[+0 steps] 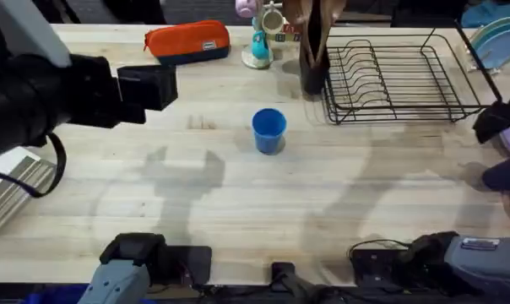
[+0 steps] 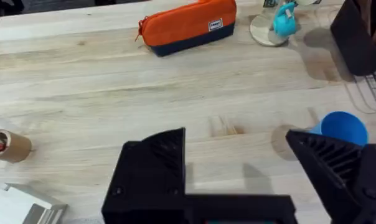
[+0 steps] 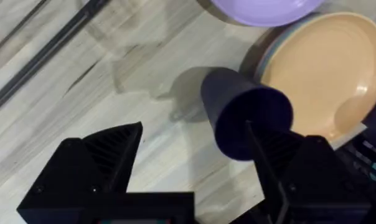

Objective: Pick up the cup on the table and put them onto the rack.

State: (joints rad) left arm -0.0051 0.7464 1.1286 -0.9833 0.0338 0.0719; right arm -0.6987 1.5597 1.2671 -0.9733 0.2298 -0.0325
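Right now the blue cup [image 1: 268,129] is standing upright mid-desk [image 1: 238,194], well apart from the black wire rack [image 1: 398,80] at the far right. I am hovering my left jaws [image 2: 250,168] spread apart high over the left side of the desk, and my right jaws [image 3: 194,162] are hanging apart beside a dark purple cup [image 3: 244,118] near stacked plates [image 3: 325,68].

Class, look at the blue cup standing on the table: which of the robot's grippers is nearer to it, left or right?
Left. The left gripper hangs open high over the table's left side. The right gripper is open far off at the table's right edge, by a dark cup and plates.
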